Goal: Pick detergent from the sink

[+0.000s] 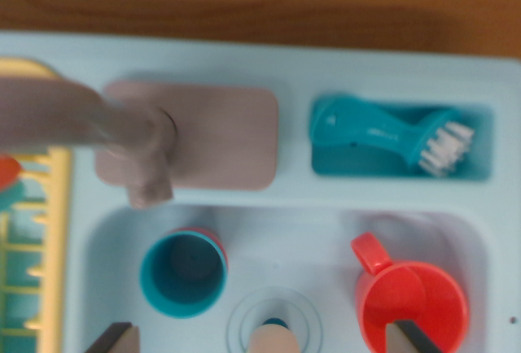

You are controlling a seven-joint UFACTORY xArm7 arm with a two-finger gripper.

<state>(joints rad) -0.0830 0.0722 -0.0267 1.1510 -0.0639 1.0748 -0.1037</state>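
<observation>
Jaws spread apart over the sink (pixel 106 231) — one teal cup (pixel 183 274), one red mug (pixel 409 304), one brush (pixel 391 131).

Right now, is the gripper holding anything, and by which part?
Nothing is held. The gripper is open, its fingertips apart above the sink, over a beige-topped item, not gripping it.

Sink (pixel 98 239) holds teal cup (pixel 183 274), red mug (pixel 411 304); brush (pixel 391 135) in upper compartment.
</observation>
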